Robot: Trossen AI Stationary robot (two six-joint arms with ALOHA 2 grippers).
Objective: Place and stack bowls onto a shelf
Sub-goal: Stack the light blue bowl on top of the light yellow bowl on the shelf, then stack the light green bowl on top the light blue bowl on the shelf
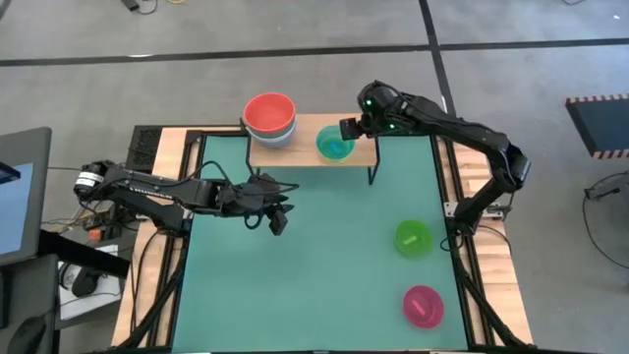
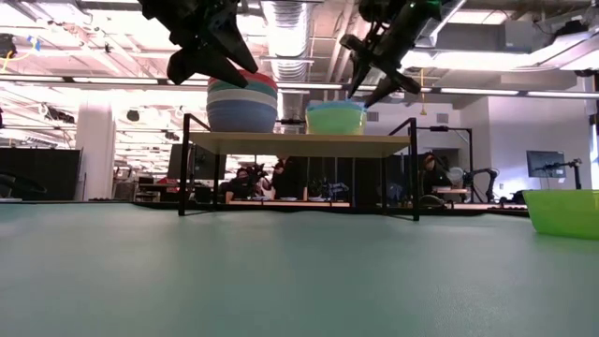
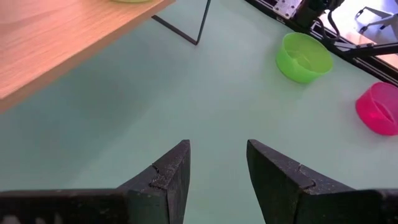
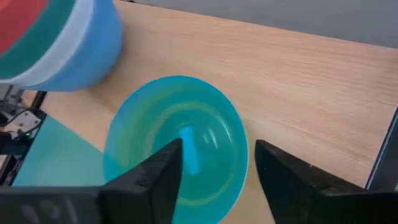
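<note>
While the big stack (image 1: 269,118) and cyan bowl (image 1: 334,146) sit on my shelf (image 1: 359,154), green (image 1: 413,238) and magenta (image 1: 424,306) wait on the mat. Right gripper (image 1: 348,129) hangs over the cyan one, fingers apart, empty; left gripper (image 1: 278,220) idles mid-table, empty, open.

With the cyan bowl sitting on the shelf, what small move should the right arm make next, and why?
Probably lift the right hand straight up and clear. Its fingers stand open around the rim of the cyan bowl, which sits on the shelf nested in a yellow-green one, so it looks released. The green bowl and magenta bowl remain on the table.
</note>
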